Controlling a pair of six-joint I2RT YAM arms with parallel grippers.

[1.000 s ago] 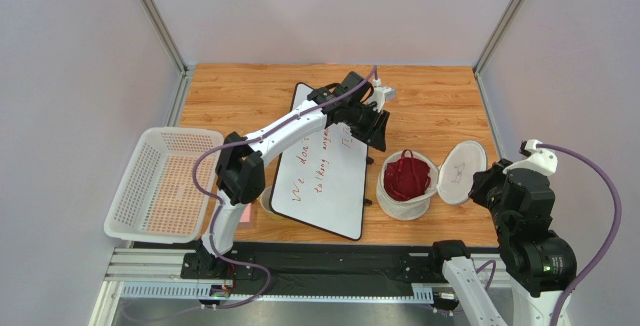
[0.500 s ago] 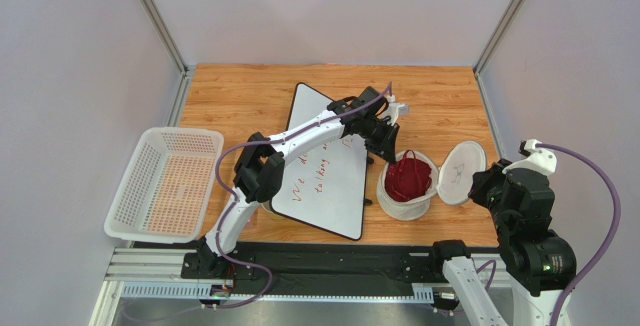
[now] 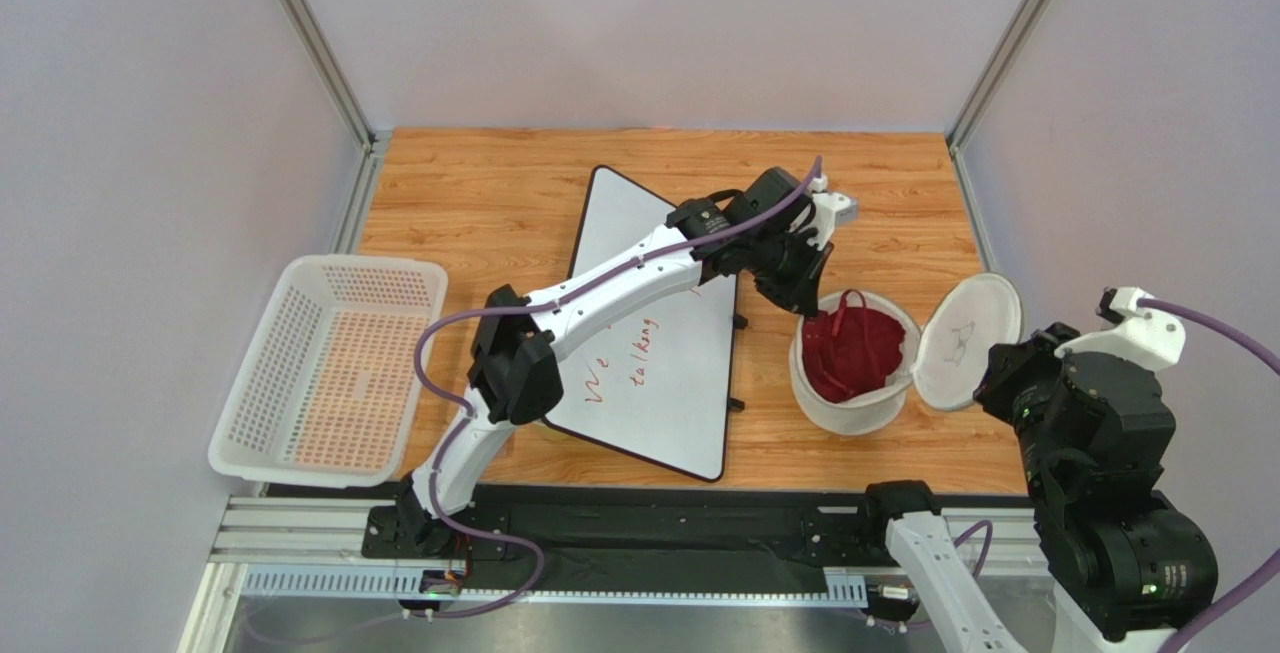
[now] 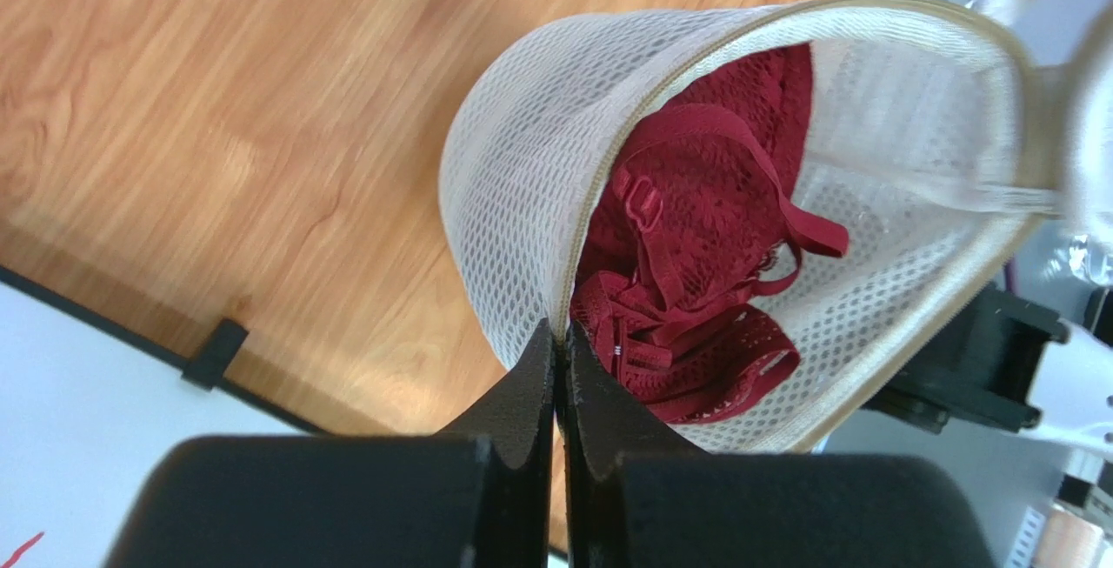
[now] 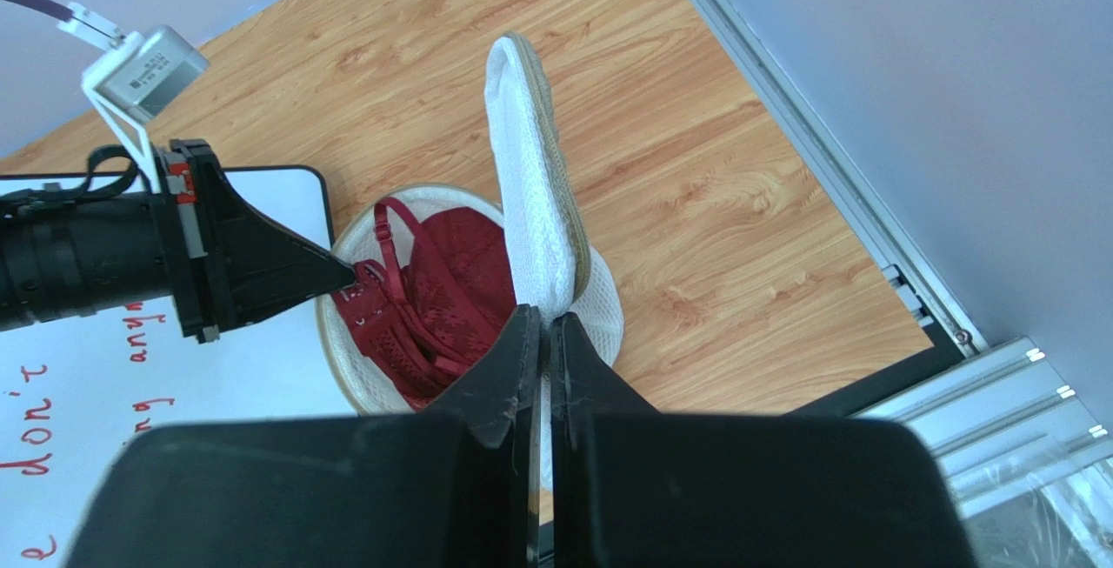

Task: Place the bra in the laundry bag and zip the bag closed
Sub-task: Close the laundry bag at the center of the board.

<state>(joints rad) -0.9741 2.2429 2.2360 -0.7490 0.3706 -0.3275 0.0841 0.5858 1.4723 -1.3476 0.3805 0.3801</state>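
The dark red bra (image 3: 854,353) lies bunched inside the open white mesh laundry bag (image 3: 872,406) at the table's right. It shows in the left wrist view (image 4: 693,268) and the right wrist view (image 5: 438,281). My left gripper (image 3: 804,293) is shut on the bag's rim (image 4: 575,268) at its far left side. My right gripper (image 3: 1004,383) is shut on the edge of the bag's disc lid (image 3: 965,340), which stands tilted up and open beside the bag (image 5: 536,203). The lid bears a small dark icon.
A whiteboard (image 3: 661,368) with red writing lies at the table's middle, under the left arm. A white perforated basket (image 3: 323,368) sits at the left edge. The metal frame rail (image 5: 836,203) runs close along the right of the bag.
The left gripper came from above the whiteboard to the bag's rim and closed on it. The bag and lid shifted right, and the right arm moved right with the lid.
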